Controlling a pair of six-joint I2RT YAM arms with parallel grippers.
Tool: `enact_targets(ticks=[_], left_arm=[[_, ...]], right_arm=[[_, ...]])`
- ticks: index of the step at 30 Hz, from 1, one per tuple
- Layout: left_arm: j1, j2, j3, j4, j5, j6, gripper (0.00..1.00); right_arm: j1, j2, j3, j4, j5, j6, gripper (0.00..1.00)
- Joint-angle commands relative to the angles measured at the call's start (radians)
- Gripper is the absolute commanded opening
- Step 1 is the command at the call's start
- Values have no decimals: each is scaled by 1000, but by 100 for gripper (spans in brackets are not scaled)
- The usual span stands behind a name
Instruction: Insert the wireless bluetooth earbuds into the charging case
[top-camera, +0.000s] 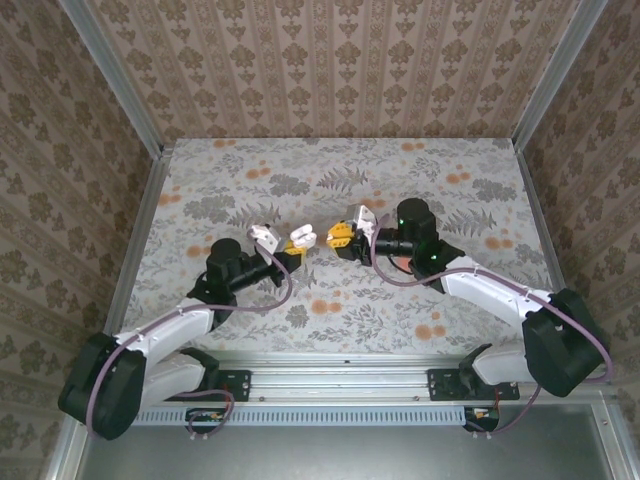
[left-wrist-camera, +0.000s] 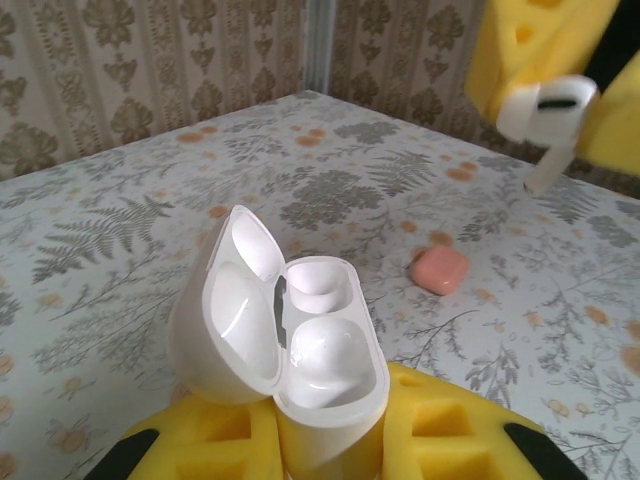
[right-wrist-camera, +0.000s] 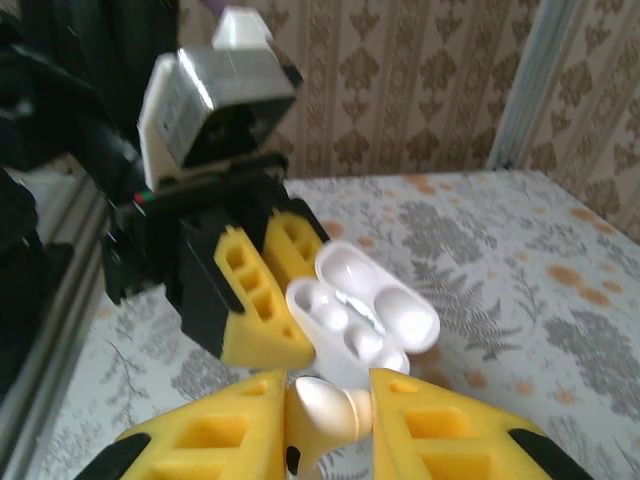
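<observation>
1. Here, at the left of the overhead view, the left gripper (top-camera: 293, 250) reaches toward the middle of the table. Its yellow fingers are pressed onto the lower body of the white charging case (left-wrist-camera: 300, 345), which it holds clear of the flowered tablecloth (top-camera: 300, 170).
2. The case has its lid swung open. In the left wrist view the lid leans to the left, and in the right wrist view the open mouth faces that camera.
3. Inside the case, the nearer socket is empty, white and rounded. The socket behind it looks hollow, though the glare makes that hard to confirm.
4. Just right of the case, a white earbud (right-wrist-camera: 325, 403) is pinched between the yellow fingers of the right gripper (right-wrist-camera: 330, 425). Its stem hangs downward in the left wrist view.
5. From overhead, the right gripper comes in from the right, about level with the case. A narrow gap separates the held earbud from the case.
6. Farther right, a coral-pink rounded piece (left-wrist-camera: 439, 270) lies on the tablecloth, partly under the right arm in the overhead view. I cannot tell whether it is a case or an earbud.
</observation>
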Motion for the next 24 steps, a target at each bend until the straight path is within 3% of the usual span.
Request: enact_targets(ticks=[1, 12, 24], left_arm=[[-11, 8, 47, 77, 134, 24, 8], [-43, -4, 56, 126, 214, 80, 8], [-51, -31, 60, 122, 194, 89, 8]], right_arm=[[-16, 7, 13, 158, -132, 109, 24], [-29, 56, 51, 281, -262, 196, 24], [-34, 124, 43, 285, -262, 190, 24]])
